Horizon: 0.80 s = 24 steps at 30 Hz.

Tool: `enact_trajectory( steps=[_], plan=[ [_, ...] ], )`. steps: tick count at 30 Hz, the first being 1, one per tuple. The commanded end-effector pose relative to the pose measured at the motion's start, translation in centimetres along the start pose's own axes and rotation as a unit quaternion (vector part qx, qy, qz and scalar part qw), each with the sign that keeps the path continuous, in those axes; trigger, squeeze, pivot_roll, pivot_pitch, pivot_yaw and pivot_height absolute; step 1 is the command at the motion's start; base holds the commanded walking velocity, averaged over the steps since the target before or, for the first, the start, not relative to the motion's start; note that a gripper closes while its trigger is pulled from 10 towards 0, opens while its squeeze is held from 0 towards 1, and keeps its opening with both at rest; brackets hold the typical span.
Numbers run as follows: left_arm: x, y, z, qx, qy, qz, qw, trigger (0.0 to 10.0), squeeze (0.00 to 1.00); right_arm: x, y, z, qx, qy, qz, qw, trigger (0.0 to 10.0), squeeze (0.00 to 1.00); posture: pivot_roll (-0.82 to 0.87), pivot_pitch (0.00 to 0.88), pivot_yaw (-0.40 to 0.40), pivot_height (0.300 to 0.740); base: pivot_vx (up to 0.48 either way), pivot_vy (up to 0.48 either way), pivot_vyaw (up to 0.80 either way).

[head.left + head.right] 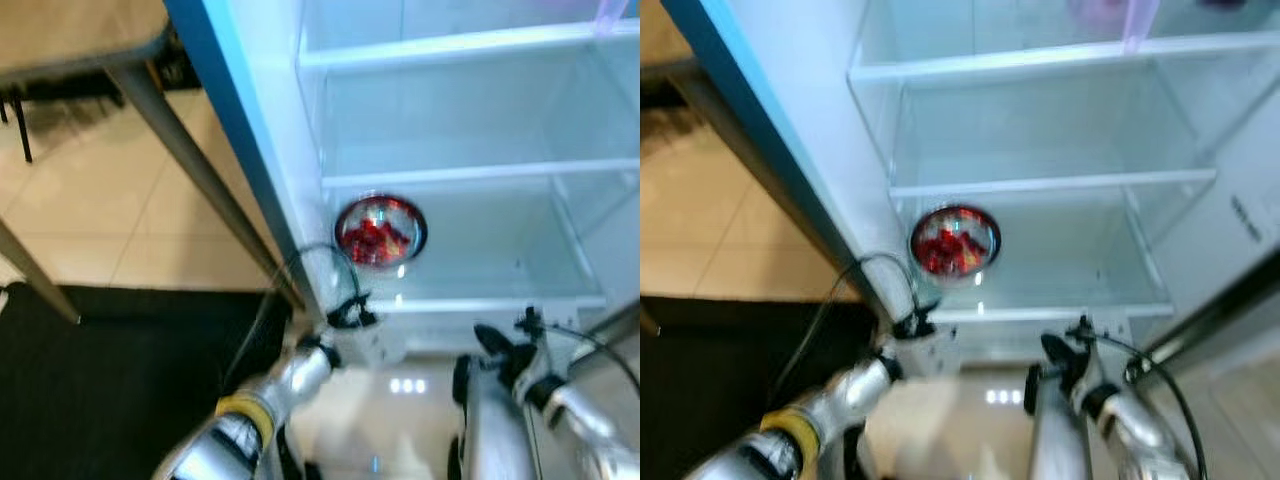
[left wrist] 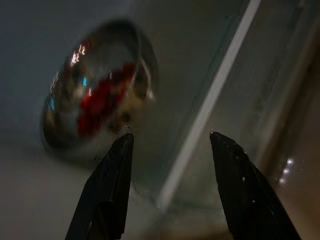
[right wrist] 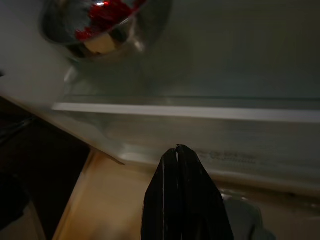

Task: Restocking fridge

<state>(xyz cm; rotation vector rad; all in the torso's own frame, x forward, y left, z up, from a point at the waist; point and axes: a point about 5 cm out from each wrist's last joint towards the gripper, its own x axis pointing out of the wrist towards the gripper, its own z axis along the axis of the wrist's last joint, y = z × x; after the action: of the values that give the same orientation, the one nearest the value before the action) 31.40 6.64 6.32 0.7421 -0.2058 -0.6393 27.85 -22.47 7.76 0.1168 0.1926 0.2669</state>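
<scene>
**Both grippers wait low by the open fridge**

Left gripper (image 2: 170,145) has its two black fingers spread wide apart, and it holds nothing. It sits low, just in front of the bottom edge of the fridge. Right gripper (image 3: 179,152) has its fingers pressed tight together, and it holds nothing too. It also hangs low, near the front of the fridge (image 1: 280,120), a bit to the right of the other one.

Past the grippers is a shiny metal bowl (image 1: 381,231) with red food inside. The bowl sits on the lowest glass shelf (image 1: 500,300), near the left wall of the fridge. The shelf just above it looks bare and see-through. Off to the left, a grey table leg (image 1: 190,160) stands on the pale floor tiles (image 1: 90,220), and a dark mat (image 1: 110,380) lies near it.
</scene>
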Motion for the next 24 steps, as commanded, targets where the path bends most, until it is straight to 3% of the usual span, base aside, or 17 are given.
enact_trajectory(
  steps=[1, 5, 8, 10, 13, 14, 15, 16, 17, 20, 24],
  plan=[
    [-1.3, -0.5, -1.4, -0.026, 0.024, -0.011, 0.999, 10.0, 0.00, 0.0, 0.2, -0.7, 0.005, 0.005, 0.003, 1.000, 10.0, 0.00, -0.15, 0.191, 0.137, 0.344, 0.000, 0.000, 0.00],
    [-2.0, -0.9, -2.0, -0.124, 0.037, -0.005, 0.992, 10.0, 0.00, 0.6, -0.2, -0.5, 0.015, -0.005, -0.003, 1.000, 10.0, 0.00, -0.15, 0.174, 0.133, 0.344, 0.000, 0.000, 0.00],
    [-2.6, -0.9, -2.5, -0.212, 0.049, 0.028, 0.976, 10.0, 0.00, 1.2, -0.1, -0.8, 0.020, 0.000, -0.001, 1.000, 10.0, 0.00, -0.14, 0.147, 0.125, 0.344, 0.000, 0.000, 0.00],
    [-3.0, -1.1, -2.8, -0.227, 0.055, 0.036, 0.972, 10.0, 0.00, 1.5, 0.1, -0.9, 0.024, 0.000, 0.002, 1.000, 10.0, 0.00, -0.14, 0.142, 0.123, 0.344, 0.000, 0.000, 0.00],
    [-4.4, -1.8, -3.9, -0.306, 0.068, 0.059, 0.948, 10.0, 0.00, 2.4, 0.5, -1.8, 0.030, 0.009, 0.005, 0.999, 10.0, 0.00, -0.13, 0.117, 0.112, 0.344, 0.000, 0.000, 0.00],
    [-4.4, -1.8, -3.9, -0.306, 0.068, 0.059, 0.948, 10.0, 0.00, 2.4, 0.5, -1.8, 0.030, 0.009, 0.005, 0.999, 10.0, 0.00, -0.13, 0.117, 0.112, 0.344, 0.000, 0.000, 0.00],
    [-4.8, -1.9, -4.3, -0.332, 0.073, 0.068, 0.938, 10.0, 0.00, 2.5, 0.5, -2.0, 0.031, 0.016, 0.005, 0.999, 10.0, 0.00, -0.12, 0.111, 0.105, 0.344, 0.000, 0.000, 0.00],
    [-4.8, -1.9, -4.3, -0.332, 0.073, 0.068, 0.938, 10.0, 0.00, 2.5, 0.5, -2.0, 0.031, 0.016, 0.005, 0.999, 10.0, 0.00, -0.12, 0.111, 0.105, 0.344, 0.000, 0.000, 0.00],
    [-5.2, -1.8, -4.7, -0.350, 0.078, 0.077, 0.930, 10.0, 0.00, 2.6, 0.6, -2.3, 0.029, 0.022, 0.006, 0.999, 10.0, 0.00, -0.12, 0.108, 0.104, 0.344, 0.000, 0.000, 0.00],
    [-6.8, -1.7, -5.9, -0.403, 0.083, 0.103, 0.905, 10.0, 0.00, 2.9, 0.9, -2.8, 0.034, 0.026, 0.016, 0.999, 10.0, 0.00, -0.11, 0.095, 0.098, 0.344, 0.000, 0.000, 0.00],
    [-8.8, -1.8, -7.3, -0.429, 0.102, 0.126, 0.889, 10.0, 0.00, 3.0, 1.2, -3.1, 0.042, 0.025, 0.027, 0.998, 10.0, 0.00, -0.11, 0.089, 0.093, 0.364, 0.000, 0.000, 0.00]
  ],
)
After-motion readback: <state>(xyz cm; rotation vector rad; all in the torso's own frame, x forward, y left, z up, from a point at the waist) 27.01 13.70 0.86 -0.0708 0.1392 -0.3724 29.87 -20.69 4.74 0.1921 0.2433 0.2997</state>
